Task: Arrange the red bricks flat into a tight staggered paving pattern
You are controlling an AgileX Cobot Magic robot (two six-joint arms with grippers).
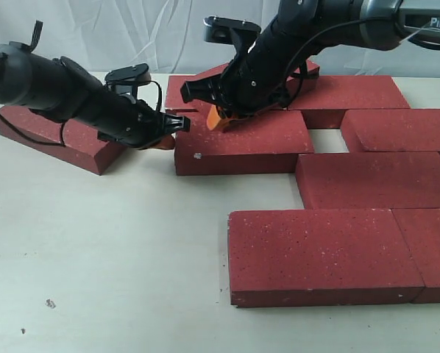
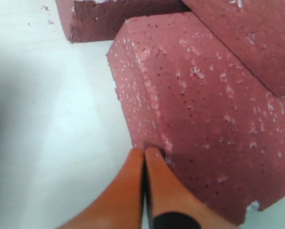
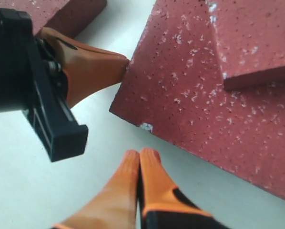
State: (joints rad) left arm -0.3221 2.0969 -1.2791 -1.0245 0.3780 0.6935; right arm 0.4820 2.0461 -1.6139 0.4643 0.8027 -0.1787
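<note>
Both hands are clenched on nothing: the left hand [image 1: 170, 140] touches with its tips the left end of a brick [image 1: 249, 140] lying flat on the worktop [image 1: 95, 257], the right hand [image 1: 218, 118] hangs just above the same end, and most other bricks [image 1: 367, 176] lie flat to its right.

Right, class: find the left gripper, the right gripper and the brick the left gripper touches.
left gripper [image 2: 144, 155], left wrist view, between its shut orange fingertips.
right gripper [image 3: 140, 155], right wrist view, between its shut fingertips.
touched brick [image 1: 253, 138], exterior view, top face.
</note>
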